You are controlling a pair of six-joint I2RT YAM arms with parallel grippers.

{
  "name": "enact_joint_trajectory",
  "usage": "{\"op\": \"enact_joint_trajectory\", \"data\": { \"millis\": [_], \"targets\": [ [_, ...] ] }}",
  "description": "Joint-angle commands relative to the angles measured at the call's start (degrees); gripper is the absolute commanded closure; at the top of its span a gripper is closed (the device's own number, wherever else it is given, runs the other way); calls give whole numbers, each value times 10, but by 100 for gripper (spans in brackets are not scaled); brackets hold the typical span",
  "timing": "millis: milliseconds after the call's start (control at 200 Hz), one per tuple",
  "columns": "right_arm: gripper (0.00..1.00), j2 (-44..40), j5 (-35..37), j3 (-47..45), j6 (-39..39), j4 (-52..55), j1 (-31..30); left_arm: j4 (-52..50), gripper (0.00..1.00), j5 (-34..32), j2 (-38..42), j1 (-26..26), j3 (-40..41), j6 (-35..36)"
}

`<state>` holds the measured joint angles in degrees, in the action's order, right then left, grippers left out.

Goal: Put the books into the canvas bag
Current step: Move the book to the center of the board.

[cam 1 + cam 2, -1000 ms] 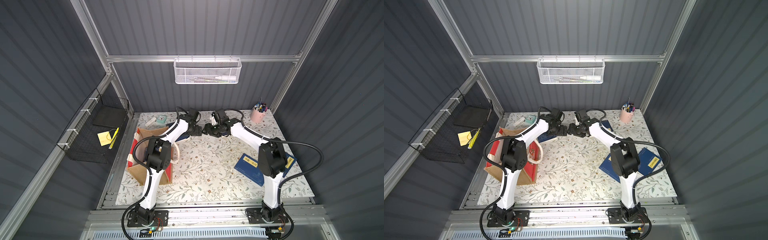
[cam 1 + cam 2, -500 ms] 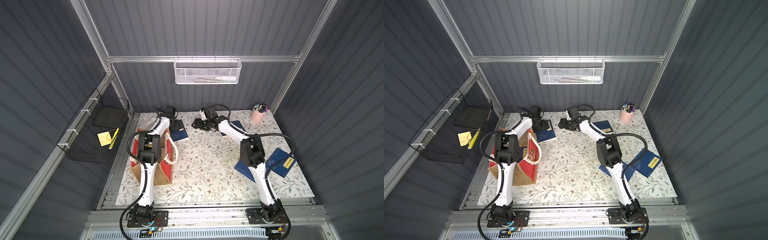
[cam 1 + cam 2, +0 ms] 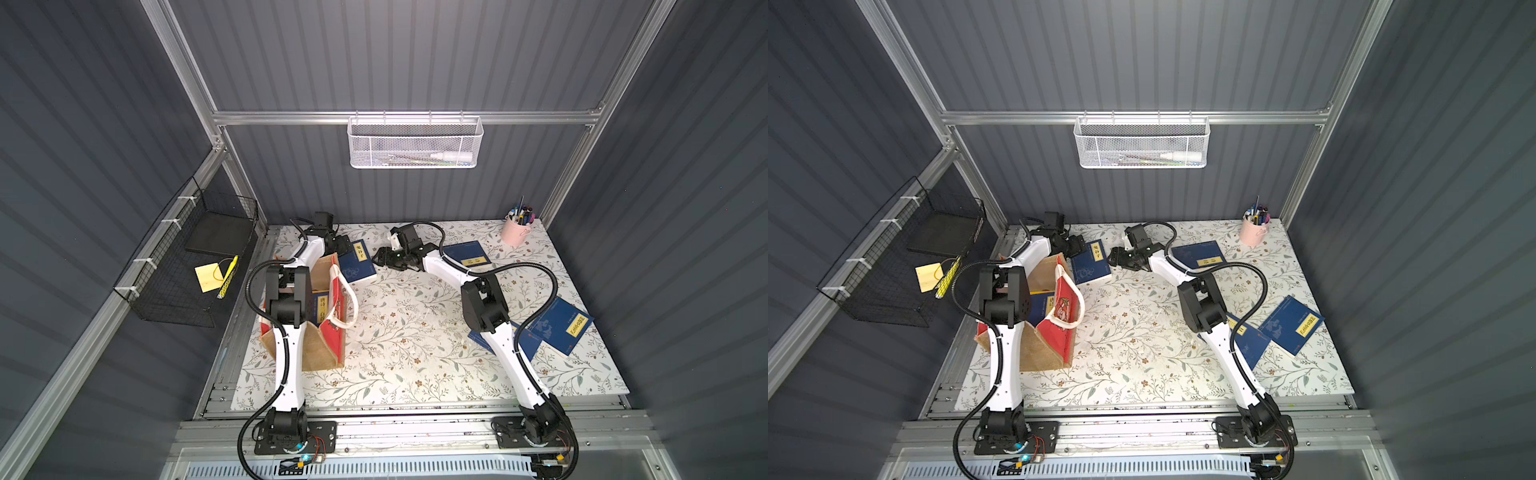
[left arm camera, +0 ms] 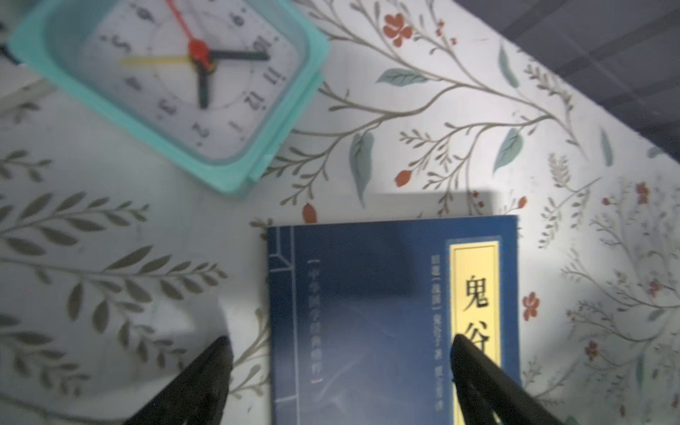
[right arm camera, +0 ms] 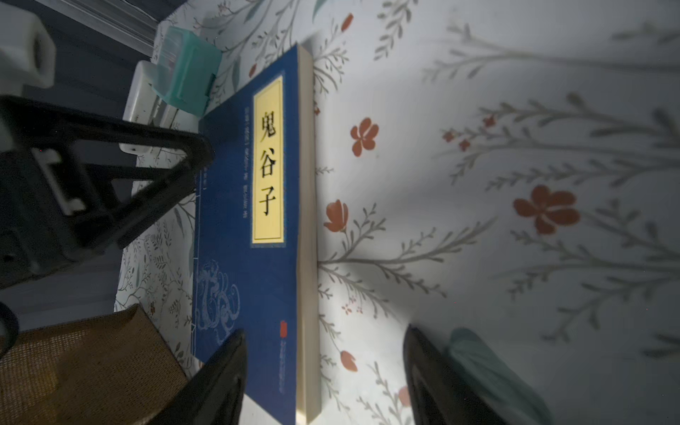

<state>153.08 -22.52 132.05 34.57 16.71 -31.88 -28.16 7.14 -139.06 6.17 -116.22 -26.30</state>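
Behind the canvas bag (image 3: 320, 357), just beside its far corner: left gripper (image 4: 342, 353), fingers spread, nothing held, above a navy book with yellow title label (image 4: 390, 316) flat on the floral table (image 3: 415, 353); right gripper (image 5: 323, 368), fingers also spread and empty, facing that book's page edge; teal clock (image 4: 176, 81) beyond the book; second navy book (image 3: 322, 307) inside the bag; third navy book (image 3: 467, 253) and an overlapping pair (image 3: 561, 326) well apart from it.

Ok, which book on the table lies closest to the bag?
The navy book just past the bag's far end, beneath the left gripper; the other books lie by the right arm.
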Motion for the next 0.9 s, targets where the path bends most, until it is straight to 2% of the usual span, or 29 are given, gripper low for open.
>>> {"op": "enact_joint_trajectory", "data": {
  "millis": [0,100,190,355,530,895],
  "targets": [
    [36,1,-15,-5,16,2,-1,8,13,130,-35,2,42,-4],
    [39,-11,-17,-20,18,2,-1,18,18,191,-43,3,43,-2],
    [39,-32,-16,-43,16,5,0,36,21,221,-36,7,63,0],
    [39,-92,-9,-144,32,-15,6,42,24,262,-20,32,89,25],
    [41,-171,-12,-269,45,-34,17,26,24,286,0,77,126,33],
    [41,-353,-13,-533,-5,-18,50,56,26,297,110,173,264,6]
  ]
}}
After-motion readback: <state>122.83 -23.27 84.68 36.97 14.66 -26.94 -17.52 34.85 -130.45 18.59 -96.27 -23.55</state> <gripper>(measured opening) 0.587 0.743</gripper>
